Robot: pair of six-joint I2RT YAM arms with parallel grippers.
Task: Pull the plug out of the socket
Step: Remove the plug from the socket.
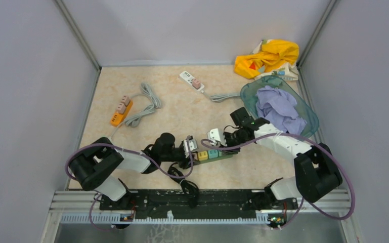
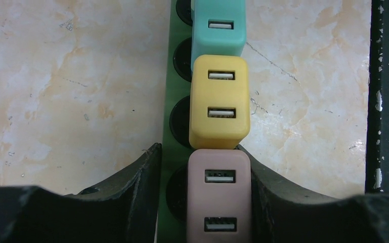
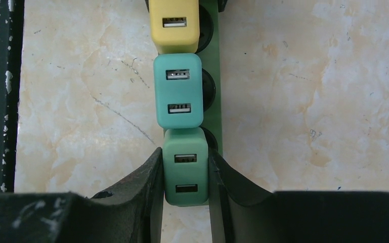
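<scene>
A green socket strip [image 2: 174, 152] lies on the marble table and carries a row of USB plugs. In the left wrist view these are a pink plug [image 2: 219, 195], a yellow plug [image 2: 219, 101] and a teal plug [image 2: 218, 25]. My left gripper [image 2: 201, 167] is shut across the strip's end, one finger on the strip's bare edge and the other against the pink plug. At the other end, my right gripper [image 3: 184, 162] is shut on a mint-green plug [image 3: 185, 169], with both fingers pressed on its sides. From above, both grippers meet at the strip [image 1: 210, 155].
An orange strip [image 1: 120, 112] with plugs and a grey cord lies at the back left. A white strip [image 1: 191, 80] is at the back middle. A teal basket [image 1: 308, 114] of purple cloth and a yellow cloth [image 1: 267, 56] sit at the back right. A black rail [image 1: 197, 200] runs along the near edge.
</scene>
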